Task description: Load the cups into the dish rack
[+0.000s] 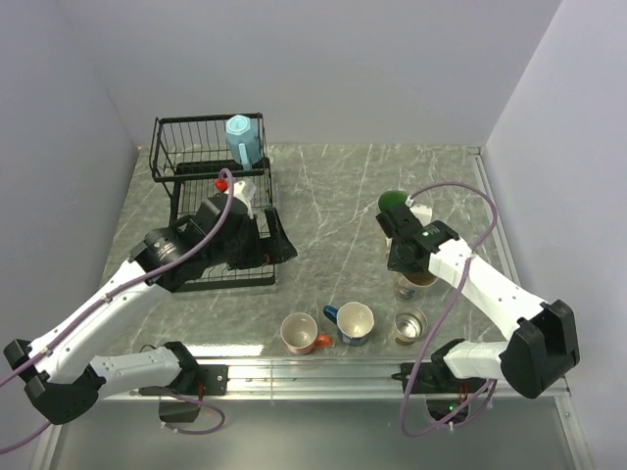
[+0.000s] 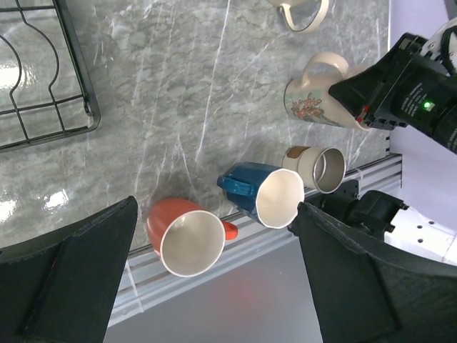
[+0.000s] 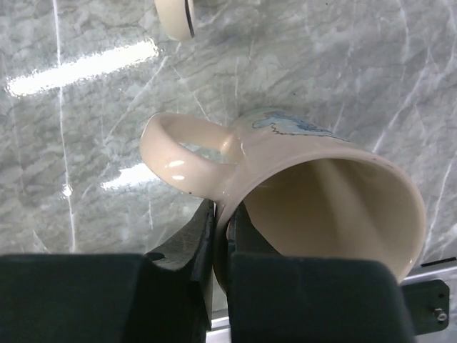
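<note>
Gripping now: my right fingers (image 3: 187, 246) are pinching the wall of the flowered cream mug (image 3: 321, 193). One finger is outside, just beside the handle, and the other is inside the mouth.
Left side: my left fingers (image 2: 78, 271) are spread wide with nothing between them, up by the dish rack (image 1: 196, 147).
Where the mug is: it's on the right half of the surface (image 1: 333, 215), well apart from the rack and just behind the front row of cups. I can't tell whether its base is off the surface.
In the rack: the light blue mug (image 1: 240, 140) stands in the upper basket.
Waiting: the orange-red mug (image 1: 299, 333), dark blue mug (image 1: 353, 321) and metal cup (image 1: 411, 325) line the near edge. The green-lined mug (image 1: 397, 203) sits beyond my right wrist.
Feel: it's glazed ceramic, so I judge it rigid with no give under the pads, and probably slick.
Weight: I'd call it moderate, but it hangs entirely off one wall, so I expect it to want to swing around the pinch.
Fragility: it looks hard but chippable, and a knock on the rack wires or a drop could crack it.
Best hold: this wall pinch next to the handle seems right, since the handle root could help stop the mug sliding sideways in the grip.
Caution: I'd carry it slowly and keep the mouth from tipping further.
</note>
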{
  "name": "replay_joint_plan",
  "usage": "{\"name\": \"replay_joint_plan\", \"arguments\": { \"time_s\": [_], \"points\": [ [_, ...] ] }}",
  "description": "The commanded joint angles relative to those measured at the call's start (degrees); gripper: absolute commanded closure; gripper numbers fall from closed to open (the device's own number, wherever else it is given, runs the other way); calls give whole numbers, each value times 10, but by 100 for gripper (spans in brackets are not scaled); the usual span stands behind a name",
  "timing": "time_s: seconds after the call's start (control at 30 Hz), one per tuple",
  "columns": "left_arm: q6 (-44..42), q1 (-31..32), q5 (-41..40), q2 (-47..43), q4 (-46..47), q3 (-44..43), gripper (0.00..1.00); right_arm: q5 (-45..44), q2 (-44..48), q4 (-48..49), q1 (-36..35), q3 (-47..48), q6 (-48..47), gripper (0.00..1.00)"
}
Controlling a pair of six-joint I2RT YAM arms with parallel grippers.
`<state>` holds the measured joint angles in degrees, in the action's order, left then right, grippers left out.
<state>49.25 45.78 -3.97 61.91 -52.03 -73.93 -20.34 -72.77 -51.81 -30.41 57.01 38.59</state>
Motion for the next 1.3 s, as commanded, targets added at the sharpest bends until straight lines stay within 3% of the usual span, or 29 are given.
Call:
{"name": "replay_joint_plan", "arguments": {
  "time_s": [0.0, 0.33, 0.47, 0.67, 0.83, 0.93, 1.1, 1.27],
  "points": [
    [-6, -10, -5, -21, 18, 2, 1, -11, 16, -20, -8, 7, 10, 100],
    [-7, -54, 55, -16, 63, 2, 1, -3, 68, -115, -55, 142, 51, 100],
    [21, -88, 127, 24, 67, -32, 1, -4, 98, -110, -104, 192, 50, 100],
    [101, -108, 320, 78, 137, -62, 1, -32, 128, -46, -189, 198, 45, 100],
    [261, -115, 445, 66, 341, 12, 1, -105, 121, -8, -254, 221, 29, 100],
    [334, -115, 478, 66, 393, 36, 1, -169, 98, -6, -298, 252, 11, 100],
    [306, -116, 502, 97, 287, 8, 1, -269, 58, 10, -382, 295, -32, 100],
    [364, -115, 509, 80, 332, 62, 1, -334, 43, 39, -435, 299, -63, 100]
  ]
}}
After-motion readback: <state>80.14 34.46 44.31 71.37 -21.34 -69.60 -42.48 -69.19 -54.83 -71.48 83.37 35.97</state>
